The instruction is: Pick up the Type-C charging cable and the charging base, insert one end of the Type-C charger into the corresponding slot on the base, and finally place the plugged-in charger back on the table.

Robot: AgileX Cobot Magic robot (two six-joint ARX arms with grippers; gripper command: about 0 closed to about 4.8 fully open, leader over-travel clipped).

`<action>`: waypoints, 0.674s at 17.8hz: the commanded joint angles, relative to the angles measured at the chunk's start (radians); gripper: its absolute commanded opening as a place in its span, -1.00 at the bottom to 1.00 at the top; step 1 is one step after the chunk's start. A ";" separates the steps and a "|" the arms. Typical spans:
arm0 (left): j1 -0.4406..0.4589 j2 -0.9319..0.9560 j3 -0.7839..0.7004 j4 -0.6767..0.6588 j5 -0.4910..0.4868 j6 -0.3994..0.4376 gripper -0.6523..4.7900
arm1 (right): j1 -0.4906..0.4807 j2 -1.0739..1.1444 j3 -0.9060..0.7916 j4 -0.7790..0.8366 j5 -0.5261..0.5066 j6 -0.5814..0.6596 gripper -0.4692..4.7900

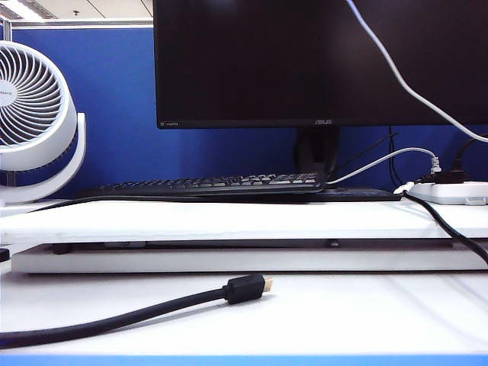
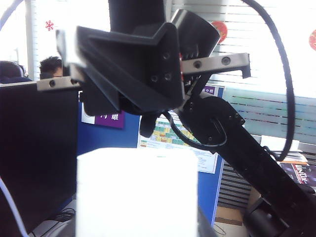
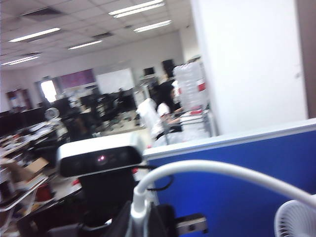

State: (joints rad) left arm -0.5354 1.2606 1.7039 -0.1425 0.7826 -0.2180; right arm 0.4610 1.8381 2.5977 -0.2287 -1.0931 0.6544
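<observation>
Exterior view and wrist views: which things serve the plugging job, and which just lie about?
Job: Type-C charging cable, held aloft in right end effector; charging base, held aloft in left end effector; table.
Lying about: black cable, keyboard, monitor, fan, power strip.

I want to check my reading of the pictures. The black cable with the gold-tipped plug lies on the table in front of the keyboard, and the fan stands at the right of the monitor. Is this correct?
Not quite. The exterior view shows the fan left of the monitor, not right. The rest holds: the black cable lies on the table before the keyboard.
</observation>
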 commanded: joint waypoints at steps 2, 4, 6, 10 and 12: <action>0.000 -0.002 0.004 0.050 0.005 -0.056 -0.78 | 0.003 -0.006 0.002 0.016 -0.061 -0.005 -0.82; 0.000 -0.002 0.004 0.064 0.007 -0.071 -0.78 | 0.003 -0.006 0.000 0.016 -0.061 -0.024 -0.82; 0.000 -0.002 0.004 0.068 0.008 -0.085 -0.78 | 0.003 -0.006 0.000 0.016 -0.062 -0.026 -0.82; 0.000 -0.002 0.004 0.072 0.008 -0.120 -0.78 | 0.005 -0.006 0.000 0.016 -0.062 -0.024 -0.82; 0.000 -0.002 0.004 0.073 0.014 -0.123 -0.78 | 0.017 -0.006 0.000 0.015 -0.063 -0.002 -0.82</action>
State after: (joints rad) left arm -0.5354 1.2629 1.7042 -0.0937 0.7853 -0.3351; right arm 0.4744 1.8381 2.5954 -0.2287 -1.1526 0.6453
